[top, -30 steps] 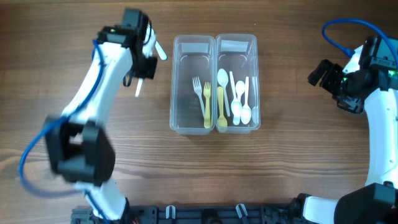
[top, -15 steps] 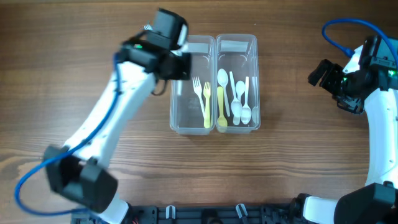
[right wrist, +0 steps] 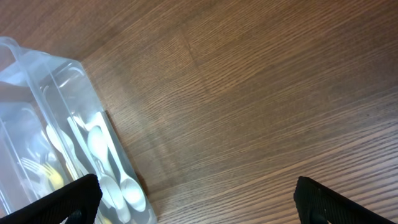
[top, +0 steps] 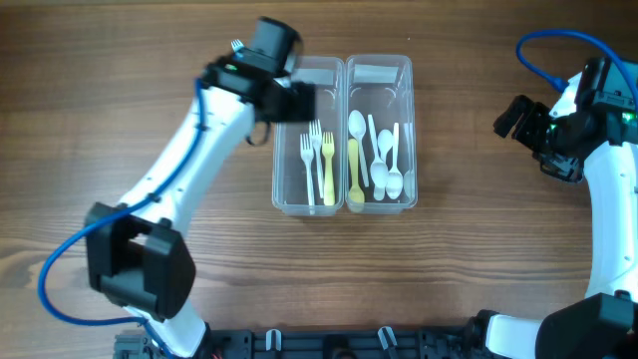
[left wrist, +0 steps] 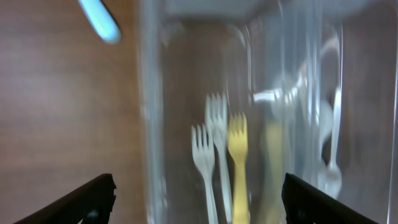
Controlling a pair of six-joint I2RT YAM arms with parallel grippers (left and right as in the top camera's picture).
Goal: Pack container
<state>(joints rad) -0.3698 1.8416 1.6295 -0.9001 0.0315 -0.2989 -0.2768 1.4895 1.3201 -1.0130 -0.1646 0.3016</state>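
Note:
Two clear containers stand side by side mid-table. In the left container (top: 283, 194) lie two white forks (top: 307, 172) and a yellow fork (top: 328, 172). The right container (top: 408, 120) holds a yellow spoon (top: 352, 172) and several white spoons (top: 383, 160). My left gripper (top: 296, 103) hovers over the far end of the left container, open and holding nothing. In the left wrist view its fingers (left wrist: 81, 202) stand wide either side of the forks (left wrist: 203, 152) below. My right gripper (top: 513, 118) is open over bare wood at the far right, nothing between its fingertips (right wrist: 348, 202).
Wood table (top: 478, 259) all around the containers. The right container's corner (right wrist: 56, 118) shows at the left of the right wrist view. A pale blurred object (left wrist: 99, 20) lies on the wood beside the left container in the left wrist view.
My left arm swung right from beside the containers to over the left one and opened. The white fork it carried now lies beside the other two forks. The right arm stayed put.

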